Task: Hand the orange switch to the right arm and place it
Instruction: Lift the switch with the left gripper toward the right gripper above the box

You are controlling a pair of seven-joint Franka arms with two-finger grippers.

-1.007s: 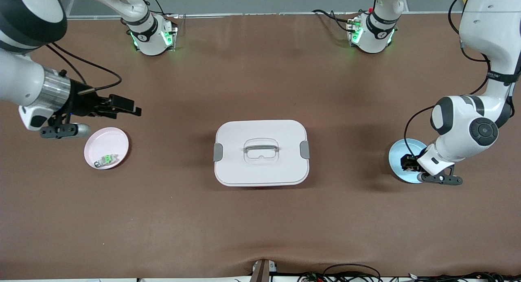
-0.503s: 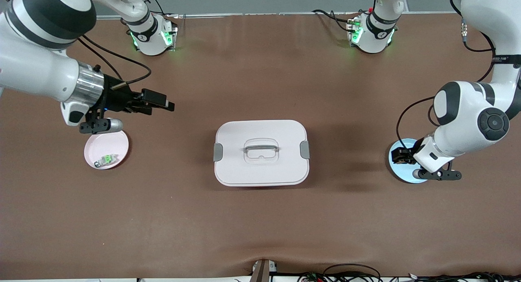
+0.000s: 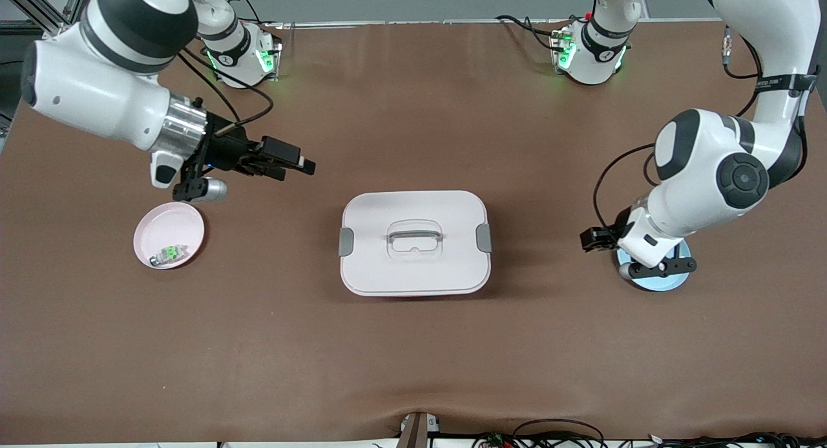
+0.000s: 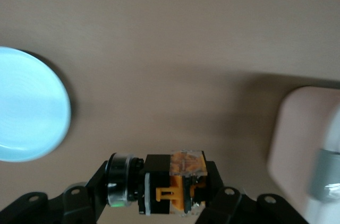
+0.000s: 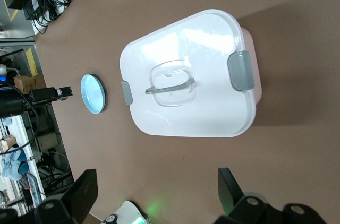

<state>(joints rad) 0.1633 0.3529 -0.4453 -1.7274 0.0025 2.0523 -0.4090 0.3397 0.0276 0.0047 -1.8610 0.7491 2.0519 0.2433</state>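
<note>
The orange switch (image 4: 185,166), a small black block with an orange middle and a round silver-rimmed end, is clamped between the fingers of my left gripper (image 4: 162,182). That left gripper (image 3: 592,239) hangs shut on it just off the blue plate (image 3: 658,278), on the side toward the white box. My right gripper (image 3: 298,163) is open and empty in the air, between the pink plate (image 3: 161,227) and the white box (image 3: 413,243). In the right wrist view its two fingers (image 5: 81,192) stand wide apart over bare table.
A white lidded box (image 5: 186,86) with grey latches and a grey handle sits mid-table. The pink plate holds a pale clear part with a green middle (image 3: 169,253). The blue plate (image 4: 25,104) carries nothing. Cables lie along the table edge nearest the front camera.
My left gripper has lifted off the blue plate with the switch and moved toward the white box. The right arm has swung from beside the pink plate toward the table's middle.
</note>
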